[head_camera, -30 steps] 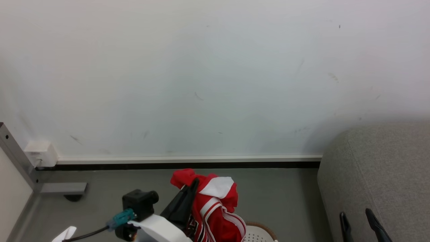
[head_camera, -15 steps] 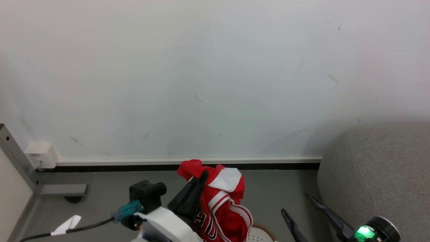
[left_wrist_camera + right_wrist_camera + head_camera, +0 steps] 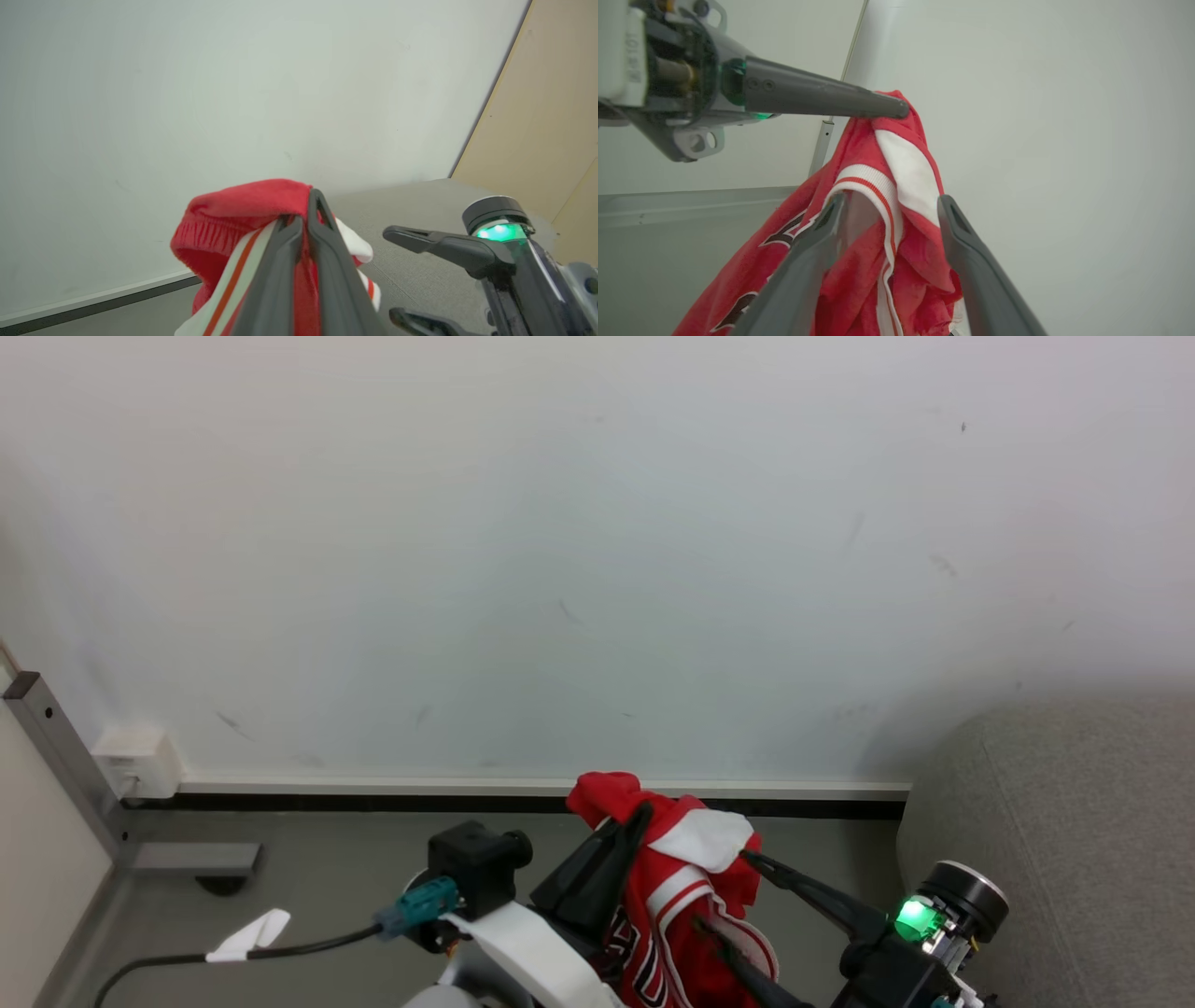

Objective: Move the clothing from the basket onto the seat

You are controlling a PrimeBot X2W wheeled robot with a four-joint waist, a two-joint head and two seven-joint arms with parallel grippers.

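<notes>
Beside the seat (image 3: 1074, 821), left claw (image 3: 638, 817) pinches the clothing (image 3: 681, 896) aloft; right claw (image 3: 893, 203) gapes around it

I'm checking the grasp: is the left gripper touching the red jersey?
Touching. The left wrist view shows the left gripper shut, with the red jersey pinched between its two fingers.

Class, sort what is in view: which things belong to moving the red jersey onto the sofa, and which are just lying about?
Job: red jersey, left gripper shut on it, open right gripper, grey sofa.
Lying about: wall box, metal frame, skirting board.
</notes>
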